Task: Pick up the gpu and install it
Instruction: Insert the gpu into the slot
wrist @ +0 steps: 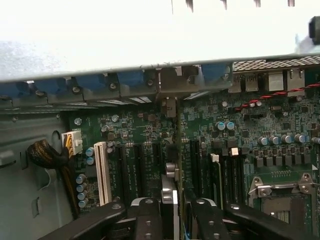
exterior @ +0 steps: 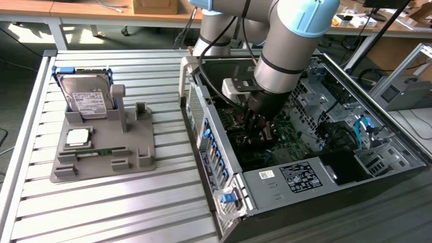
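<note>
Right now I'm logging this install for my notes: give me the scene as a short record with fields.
gripper: inside the open computer case, closed on the gpu
gpu: held edge-on, above the motherboard slots
gray holder: on the slatted table, at the exterior view's left
hard drive: standing in the holder
memory stick: lying in the holder

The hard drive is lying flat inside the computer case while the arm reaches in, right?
Not quite. The exterior view shows the hard drive standing in the grey holder on the table, outside the computer case. The arm does reach into the case.
</note>
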